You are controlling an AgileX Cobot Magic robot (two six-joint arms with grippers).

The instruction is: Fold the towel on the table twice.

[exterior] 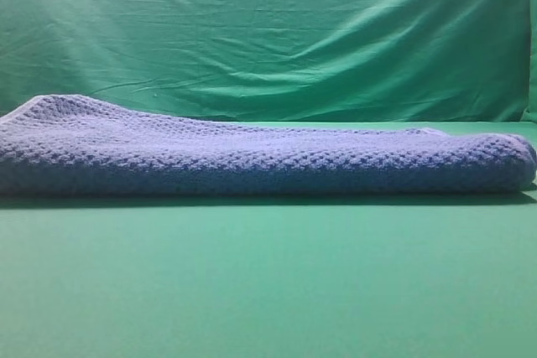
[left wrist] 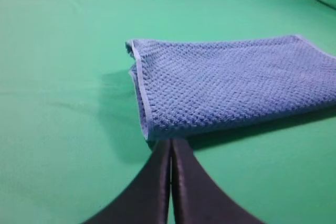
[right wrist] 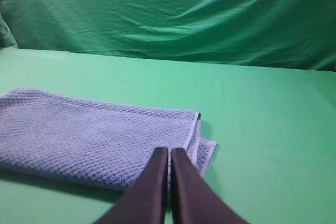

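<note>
The blue-grey waffle-weave towel lies folded over on the green table, stretching across the whole exterior view. In the left wrist view the towel lies just beyond my left gripper, whose black fingers are pressed together and empty, tips near the towel's near-left corner with its pale hem. In the right wrist view the towel lies ahead and left of my right gripper, shut and empty, its tips over the towel's near edge by the right corner. No gripper shows in the exterior view.
A wrinkled green backdrop cloth hangs behind the table. Bare green table surface lies in front of the towel, to its left in the left wrist view and to its right in the right wrist view.
</note>
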